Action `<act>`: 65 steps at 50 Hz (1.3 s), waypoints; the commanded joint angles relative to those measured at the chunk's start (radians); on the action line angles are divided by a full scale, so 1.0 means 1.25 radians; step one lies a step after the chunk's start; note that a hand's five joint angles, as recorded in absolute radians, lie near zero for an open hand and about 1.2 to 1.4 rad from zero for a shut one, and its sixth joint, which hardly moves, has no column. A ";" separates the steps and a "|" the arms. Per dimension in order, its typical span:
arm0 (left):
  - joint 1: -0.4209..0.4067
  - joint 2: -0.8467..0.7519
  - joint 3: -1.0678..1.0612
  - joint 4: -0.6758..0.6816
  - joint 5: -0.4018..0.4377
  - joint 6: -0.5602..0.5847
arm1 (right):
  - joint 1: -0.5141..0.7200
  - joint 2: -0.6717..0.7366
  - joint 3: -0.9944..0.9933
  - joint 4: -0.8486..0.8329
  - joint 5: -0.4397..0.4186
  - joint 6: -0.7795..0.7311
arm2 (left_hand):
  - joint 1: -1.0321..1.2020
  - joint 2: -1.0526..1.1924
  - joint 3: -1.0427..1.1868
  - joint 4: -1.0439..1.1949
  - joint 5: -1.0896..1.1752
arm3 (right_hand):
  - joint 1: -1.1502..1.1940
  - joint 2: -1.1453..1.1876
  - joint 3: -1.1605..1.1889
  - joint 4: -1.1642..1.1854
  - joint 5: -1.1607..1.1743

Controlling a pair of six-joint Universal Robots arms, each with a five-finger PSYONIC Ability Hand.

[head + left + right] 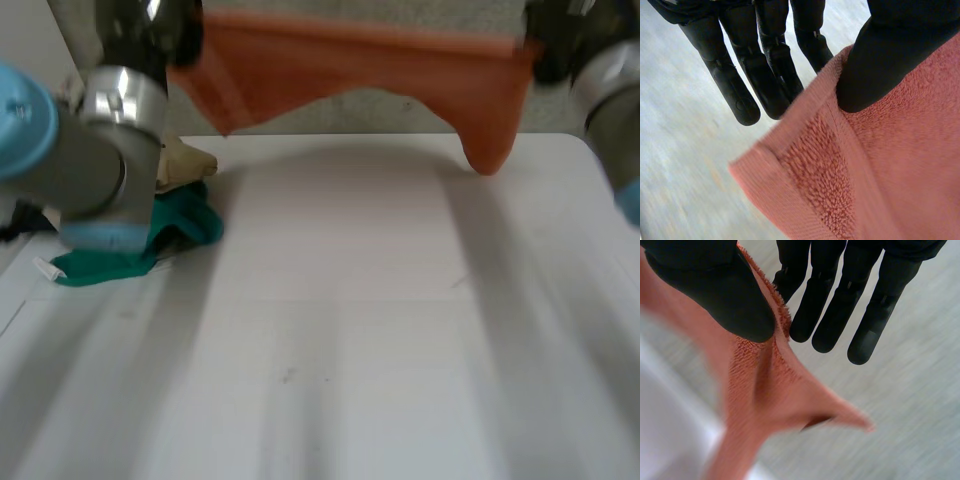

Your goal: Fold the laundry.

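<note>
The salmon-orange towel (350,60) hangs in the air, stretched between the two hands above the far part of the white tabletop (350,330). The left hand (150,22) grips one upper end of it. In the left wrist view its thumb (880,55) presses on the towel's hemmed edge close to a corner, and its straight fingers (765,65) lie behind the cloth, so the hem is pinched between them. The corner itself juts out just below the fingertips.

The right hand (555,45) grips the other upper end. Its thumb (710,285) clamps the terry edge against the nearest of its straight fingers (840,305), and the cloth falls away below them in a loose, pointed fold. Between the two hands the top edge runs nearly taut, and the end under the right fingers droops lowest.

A green cloth (185,225) and a cream cloth (185,160) lie bunched on the tabletop beneath the left arm, well below the left fingers and apart from the towel.
</note>
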 commanded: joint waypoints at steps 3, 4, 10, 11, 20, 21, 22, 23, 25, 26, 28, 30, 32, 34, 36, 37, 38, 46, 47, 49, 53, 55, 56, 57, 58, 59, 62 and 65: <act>-0.004 0.078 -0.369 -0.001 0.058 0.009 | 0.001 0.012 0.305 0.038 -0.036 -0.010 | 0.193 0.157 0.161 0.157 0.192 | 0.221 0.172 0.164 0.159 0.163; -0.005 0.078 -0.410 0.000 0.071 0.010 | 0.002 0.022 0.343 0.021 -0.049 -0.011 | 0.193 0.157 0.161 0.157 0.192 | 0.221 0.172 0.164 0.159 0.163; -0.009 0.084 -0.486 0.000 0.084 0.044 | -0.003 0.071 0.391 -0.025 -0.052 -0.007 | 0.193 0.157 0.161 0.157 0.192 | -0.293 -0.342 -0.350 -0.355 -0.351; -0.010 0.085 -0.490 0.000 0.084 0.051 | -0.006 0.068 0.392 -0.027 -0.051 -0.001 | 0.193 0.157 0.161 0.157 0.192 | -0.609 -0.657 -0.666 -0.671 -0.667; -0.006 0.168 -0.497 -0.004 0.083 0.066 | -0.111 -0.059 0.408 -0.020 -0.047 0.081 | 0.193 0.157 0.161 0.157 0.192 | -0.689 -0.738 -0.746 -0.752 -0.748; -0.006 0.173 -0.496 -0.004 0.083 0.066 | -0.119 -0.060 0.407 -0.019 -0.047 0.091 | 0.193 0.157 0.161 0.157 0.192 | -0.687 -0.736 -0.744 -0.749 -0.745; -0.006 0.178 -0.496 -0.005 0.083 0.066 | -0.125 -0.062 0.406 -0.016 -0.047 0.099 | 0.193 0.157 0.161 0.157 0.192 | -0.687 -0.736 -0.744 -0.749 -0.745; -0.005 0.182 -0.496 -0.005 0.083 0.066 | -0.136 -0.062 0.401 -0.005 -0.048 0.105 | 0.193 0.157 0.161 0.157 0.192 | -0.685 -0.733 -0.742 -0.747 -0.743; -0.006 0.196 -0.496 -0.006 0.084 0.066 | -0.145 -0.062 0.393 0.014 -0.052 0.104 | 0.193 0.157 0.161 0.157 0.192 | -0.685 -0.733 -0.742 -0.747 -0.743; -0.008 0.199 -0.495 -0.008 0.084 0.066 | -0.148 -0.062 0.390 0.026 -0.053 0.101 | 0.193 0.157 0.161 0.157 0.192 | -0.685 -0.733 -0.742 -0.747 -0.743; -0.008 0.207 -0.491 -0.009 0.084 0.066 | -0.154 -0.062 0.364 0.054 -0.059 0.081 | 0.193 0.157 0.161 0.157 0.192 | -0.678 -0.726 -0.735 -0.740 -0.736; -0.009 0.211 -0.490 -0.009 0.086 0.064 | -0.156 -0.057 0.339 0.073 -0.066 0.050 | 0.193 0.157 0.161 0.157 0.192 | -0.678 -0.726 -0.735 -0.740 -0.736; -0.010 0.218 -0.487 -0.010 0.086 0.064 | -0.154 -0.027 0.300 0.098 -0.092 -0.015 | 0.193 0.157 0.161 0.157 0.192 | -0.670 -0.719 -0.728 -0.733 -0.729; -0.010 0.220 -0.487 -0.009 0.087 0.064 | -0.149 0.009 0.271 0.109 -0.121 -0.065 | 0.193 0.157 0.161 0.157 0.192 | -0.668 -0.717 -0.725 -0.730 -0.727; -0.011 0.220 -0.486 -0.009 0.087 0.063 | -0.148 0.056 0.217 0.123 -0.161 -0.141 | 0.193 0.157 0.161 0.157 0.192 | -0.663 -0.712 -0.721 -0.726 -0.722; -0.011 0.220 -0.486 -0.008 0.087 0.063 | -0.148 0.068 0.202 0.126 -0.169 -0.159 | 0.193 0.157 0.161 0.157 0.192 | -0.656 -0.705 -0.714 -0.719 -0.715; -0.011 0.220 -0.486 -0.008 0.087 0.063 | -0.148 0.081 0.191 0.131 -0.176 -0.175 | 0.193 0.157 0.161 0.157 0.192 | -0.645 -0.694 -0.702 -0.707 -0.703; -0.017 0.220 -0.440 -0.011 0.083 0.060 | -0.134 0.120 0.193 0.146 -0.164 -0.068 | 0.193 0.157 0.161 0.157 0.192 | -0.584 -0.632 -0.641 -0.646 -0.642; -0.028 0.220 -0.417 -0.011 0.083 0.057 | -0.123 0.120 0.220 0.136 -0.161 0.003 | 0.193 0.157 0.161 0.157 0.192 | -0.595 -0.644 -0.652 -0.657 -0.654; -0.041 0.220 -0.394 -0.014 0.082 0.051 | -0.111 0.119 0.259 0.110 -0.158 0.087 | 0.193 0.157 0.161 0.157 0.192 | -0.626 -0.674 -0.683 -0.688 -0.684; -0.076 0.221 -0.330 -0.037 0.079 0.042 | -0.077 0.099 0.377 -0.001 -0.143 0.260 | 0.193 0.157 0.161 0.157 0.192 | -0.756 -0.805 -0.813 -0.818 -0.815; -0.090 0.223 -0.290 -0.064 0.079 0.040 | -0.041 0.049 0.435 -0.058 -0.131 0.342 | 0.193 0.157 0.161 0.157 0.192 | -0.756 -0.805 -0.813 -0.818 -0.815; -0.094 0.223 -0.277 -0.075 0.078 0.040 | -0.026 0.028 0.452 -0.075 -0.128 0.365 | 0.193 0.157 0.161 0.157 0.192 | -0.756 -0.805 -0.813 -0.818 -0.815; -0.096 0.223 -0.263 -0.085 0.078 0.037 | -0.009 0.010 0.466 -0.090 -0.127 0.386 | 0.193 0.157 0.161 0.157 0.192 | -0.756 -0.805 -0.813 -0.818 -0.815; -0.098 0.223 -0.251 -0.095 0.078 0.036 | 0.024 -0.021 0.489 -0.113 -0.126 0.424 | 0.193 0.157 0.161 0.157 0.192 | -0.756 -0.805 -0.813 -0.818 -0.815; -0.105 0.223 -0.228 -0.114 0.077 0.031 | 0.045 -0.031 0.496 -0.123 -0.123 0.440 | 0.193 0.157 0.161 0.157 0.192 | -0.756 -0.805 -0.813 -0.818 -0.815; -0.118 0.221 -0.194 -0.141 0.075 0.020 | 0.124 -0.035 0.498 -0.163 -0.100 0.491 | 0.193 0.157 0.161 0.157 0.192 | -0.756 -0.805 -0.813 -0.818 -0.815; -0.132 0.220 -0.159 -0.168 0.074 0.007 | 0.176 -0.033 0.488 -0.196 -0.066 0.518 | 0.193 0.157 0.161 0.157 0.192 | -0.756 -0.805 -0.813 -0.818 -0.815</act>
